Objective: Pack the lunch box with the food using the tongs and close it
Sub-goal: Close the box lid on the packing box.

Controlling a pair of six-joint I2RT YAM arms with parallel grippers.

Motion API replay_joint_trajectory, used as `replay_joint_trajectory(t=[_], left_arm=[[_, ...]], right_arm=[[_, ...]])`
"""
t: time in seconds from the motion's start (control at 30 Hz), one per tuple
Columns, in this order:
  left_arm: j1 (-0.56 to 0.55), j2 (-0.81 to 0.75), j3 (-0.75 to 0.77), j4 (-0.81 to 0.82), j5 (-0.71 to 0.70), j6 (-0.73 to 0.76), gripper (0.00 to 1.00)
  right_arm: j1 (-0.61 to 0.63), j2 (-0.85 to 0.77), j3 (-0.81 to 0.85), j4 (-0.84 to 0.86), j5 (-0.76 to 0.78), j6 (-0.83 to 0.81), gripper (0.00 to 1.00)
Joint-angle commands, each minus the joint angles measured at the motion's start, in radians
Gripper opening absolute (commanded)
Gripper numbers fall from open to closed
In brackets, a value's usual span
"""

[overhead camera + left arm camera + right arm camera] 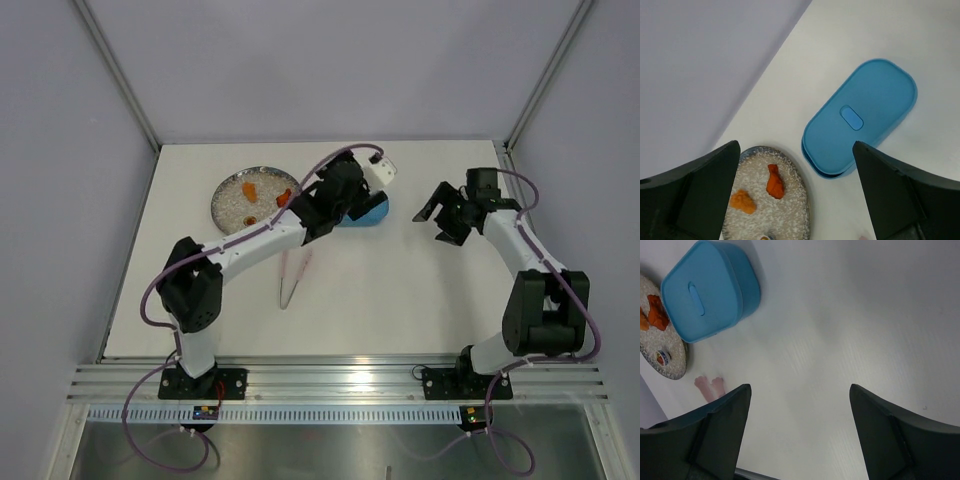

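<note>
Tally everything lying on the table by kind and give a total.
Lunch box, lid on: 1
Plate: 1
Tongs: 1
Food pieces seen on the plate: 3
Total: 6

Left arm (270,232) overhangs lunch box (860,117); open table (400,290) toward right end effector (438,226).

The left arm (258,238) and right arm (520,250) share white links and black joints; a purple cable (145,297) loops along each. Black base plates (205,383) anchor them. The fingers (705,190) are broad matte-black wedges.
</note>
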Motion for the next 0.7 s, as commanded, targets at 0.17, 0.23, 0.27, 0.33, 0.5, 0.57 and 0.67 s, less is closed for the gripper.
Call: replay_joint_trajectory(t=[0.17, 0.23, 0.27, 0.33, 0.5, 0.57, 0.67], left_arm=[[0.292, 0.038, 0.257, -0.460, 0.200, -0.702, 0.86], [0.320, 0.027, 0.235, -0.459, 0.232, -0.761, 0.83], [0.352, 0.027, 0.221, -0.460, 0.283, -0.817, 0.77], [0.389, 0.036, 0.197, -0.460, 0.336, -0.911, 0.74], [0.466, 0.061, 0.120, -0.405, 0.529, -0.962, 0.54], [0.469, 0.047, 0.068, -0.356, 0.521, -0.974, 0.44], [0.475, 0.062, 0.038, -0.322, 0.553, -0.997, 0.26]], right_arm=[[0.146, 0.269, 0.251, 0.033, 0.076, -0.018, 0.70], [0.172, 0.311, 0.312, 0.036, 0.067, -0.013, 0.66], [0.184, 0.352, 0.333, 0.030, 0.059, -0.019, 0.63], [0.207, 0.416, 0.396, 0.024, 0.058, -0.023, 0.61], [0.209, 0.515, 0.475, 0.022, 0.061, -0.018, 0.53], [0.209, 0.552, 0.507, 0.017, 0.064, -0.021, 0.49], [0.211, 0.588, 0.547, 0.007, 0.067, -0.029, 0.40]])
